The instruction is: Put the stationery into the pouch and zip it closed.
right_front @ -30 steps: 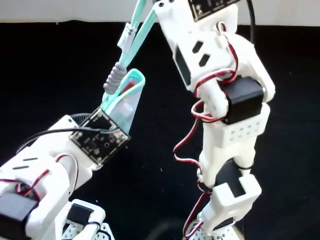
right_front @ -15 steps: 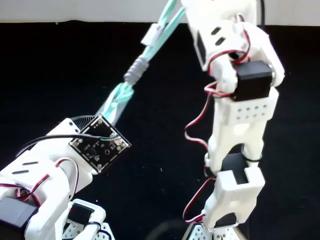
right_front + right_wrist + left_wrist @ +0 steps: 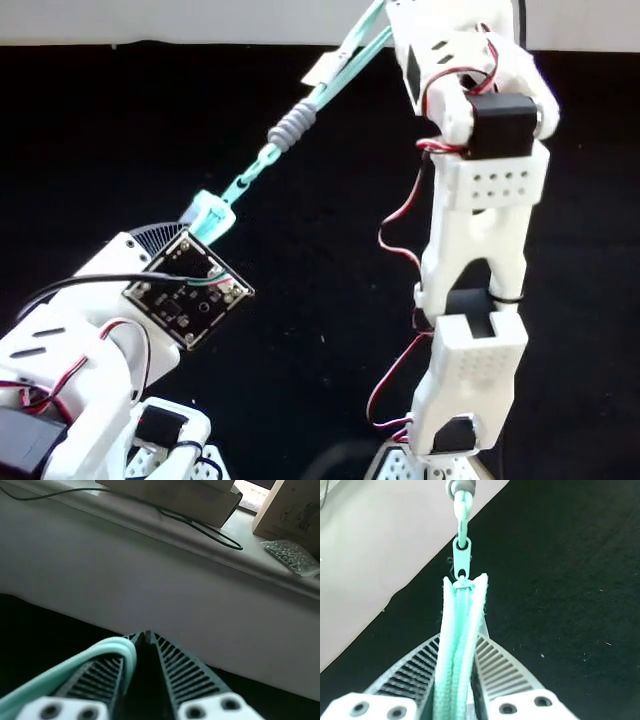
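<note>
"On the right of the high view, what stands over the black table?"

"The right arm, upright. The left arm takes the lower left."

"Where is the pouch?"

"The mint pouch sits left of centre, pinched between the fingers of the left gripper."

"What about the right gripper?"

"Pressed together on the mint strap at the top edge. The strap runs straight down-left through a grey toggle to the zipper pull at the pouch's end."
</note>
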Motion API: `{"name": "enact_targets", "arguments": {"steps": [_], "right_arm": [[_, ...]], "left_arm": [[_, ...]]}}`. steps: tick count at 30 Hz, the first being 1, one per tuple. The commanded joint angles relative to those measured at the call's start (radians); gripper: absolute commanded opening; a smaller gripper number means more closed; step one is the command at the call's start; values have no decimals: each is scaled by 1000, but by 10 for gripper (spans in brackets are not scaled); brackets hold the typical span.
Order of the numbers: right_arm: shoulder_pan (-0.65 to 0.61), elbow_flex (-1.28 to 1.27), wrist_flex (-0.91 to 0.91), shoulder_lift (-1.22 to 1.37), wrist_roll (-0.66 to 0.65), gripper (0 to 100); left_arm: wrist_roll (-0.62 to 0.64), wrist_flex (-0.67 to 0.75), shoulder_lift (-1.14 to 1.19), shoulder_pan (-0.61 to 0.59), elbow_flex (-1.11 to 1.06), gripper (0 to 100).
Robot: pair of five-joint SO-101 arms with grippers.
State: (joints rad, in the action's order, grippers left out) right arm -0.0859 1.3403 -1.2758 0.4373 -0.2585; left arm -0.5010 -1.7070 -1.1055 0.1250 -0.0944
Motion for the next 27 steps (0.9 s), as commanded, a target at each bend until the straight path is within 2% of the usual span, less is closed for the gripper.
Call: {"name": "enact_targets", "arguments": {"steps": [1, 13, 16, 27], "right_arm": [[122, 7, -5, 73, -9, 7], [116, 7, -31, 355, 8, 7], [116, 7, -27, 437, 51, 7], [58, 8, -28, 750, 54, 7]], "left_arm": [[20, -48, -25, -44, 94, 6], [57, -54, -25, -42, 216, 6], [57, -54, -25, -41, 225, 6], [57, -54, -25, -42, 228, 6]]}}
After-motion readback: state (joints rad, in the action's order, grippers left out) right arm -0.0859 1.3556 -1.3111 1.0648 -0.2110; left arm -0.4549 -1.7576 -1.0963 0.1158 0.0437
